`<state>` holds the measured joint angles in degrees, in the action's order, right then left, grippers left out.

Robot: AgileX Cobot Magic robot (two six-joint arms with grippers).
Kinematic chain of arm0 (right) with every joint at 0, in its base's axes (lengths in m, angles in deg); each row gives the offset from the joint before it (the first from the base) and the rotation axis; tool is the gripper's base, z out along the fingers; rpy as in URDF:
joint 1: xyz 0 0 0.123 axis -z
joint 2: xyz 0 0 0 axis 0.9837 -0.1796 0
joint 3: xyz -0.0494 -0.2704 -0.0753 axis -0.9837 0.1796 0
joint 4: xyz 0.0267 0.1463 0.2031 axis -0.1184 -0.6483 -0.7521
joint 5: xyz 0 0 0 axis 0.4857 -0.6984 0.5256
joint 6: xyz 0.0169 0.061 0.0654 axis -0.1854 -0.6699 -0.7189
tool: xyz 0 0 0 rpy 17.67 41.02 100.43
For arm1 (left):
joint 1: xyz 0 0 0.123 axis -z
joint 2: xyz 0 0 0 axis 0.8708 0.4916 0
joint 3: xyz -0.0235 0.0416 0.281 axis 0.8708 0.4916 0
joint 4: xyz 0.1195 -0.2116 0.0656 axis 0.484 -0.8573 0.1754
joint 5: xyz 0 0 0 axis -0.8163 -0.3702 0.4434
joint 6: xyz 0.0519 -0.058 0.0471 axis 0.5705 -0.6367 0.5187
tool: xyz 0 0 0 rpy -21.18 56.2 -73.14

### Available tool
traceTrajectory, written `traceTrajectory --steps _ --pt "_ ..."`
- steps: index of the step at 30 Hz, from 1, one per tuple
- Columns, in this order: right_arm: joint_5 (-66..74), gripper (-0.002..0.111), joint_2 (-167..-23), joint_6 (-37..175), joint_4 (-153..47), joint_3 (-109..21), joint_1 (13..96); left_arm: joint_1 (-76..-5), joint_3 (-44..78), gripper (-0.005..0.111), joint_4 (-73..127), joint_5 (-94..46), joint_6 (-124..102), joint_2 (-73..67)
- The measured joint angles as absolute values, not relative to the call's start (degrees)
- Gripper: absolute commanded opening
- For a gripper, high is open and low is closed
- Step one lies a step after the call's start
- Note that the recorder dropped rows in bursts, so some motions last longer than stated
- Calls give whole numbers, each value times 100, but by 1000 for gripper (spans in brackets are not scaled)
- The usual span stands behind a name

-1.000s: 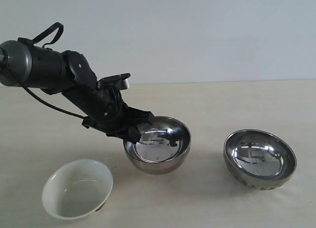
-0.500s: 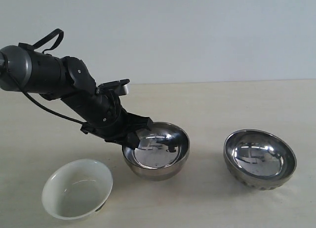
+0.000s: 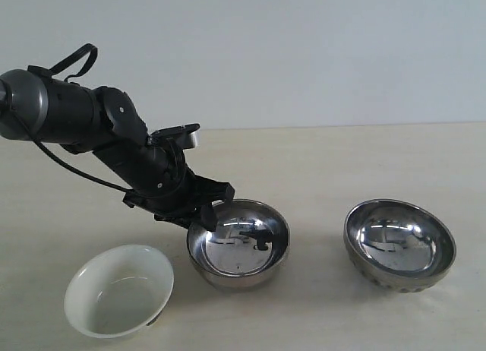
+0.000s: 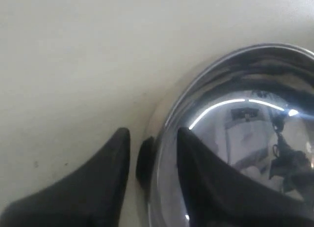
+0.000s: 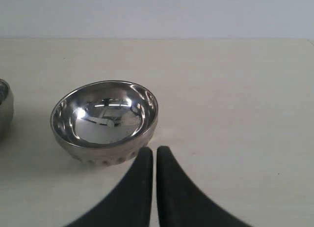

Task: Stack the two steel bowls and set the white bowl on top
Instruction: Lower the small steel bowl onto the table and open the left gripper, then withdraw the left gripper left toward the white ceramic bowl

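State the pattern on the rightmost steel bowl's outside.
The bowl has a dimpled lower outside; clearest in right wrist view.

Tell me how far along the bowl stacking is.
Done: nothing stacked; the plain steel bowl, dimpled steel bowl and white bowl sit apart. In hand: the left claw straddles the plain steel bowl's rim, jaws open. The right claw is shut near the dimpled one. Remaining: nest the steel bowls, then add the white bowl.
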<state>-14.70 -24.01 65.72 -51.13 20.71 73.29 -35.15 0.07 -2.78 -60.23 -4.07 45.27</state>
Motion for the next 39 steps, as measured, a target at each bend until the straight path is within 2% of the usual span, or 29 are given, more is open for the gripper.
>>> traceTrajectory --steps 16,28,39 --pt "-1470 0 -2401 6572 -5113 2071 7329 -3677 7 35 34 -6274 -435 4312" --pt "-1470 0 -2401 6572 -5113 2071 7329 -4210 78 35 223 -6949 -490 3275" --pt "-1470 0 -2401 6572 -5113 2071 7329 -4223 1144 35 326 -6363 -490 1831"
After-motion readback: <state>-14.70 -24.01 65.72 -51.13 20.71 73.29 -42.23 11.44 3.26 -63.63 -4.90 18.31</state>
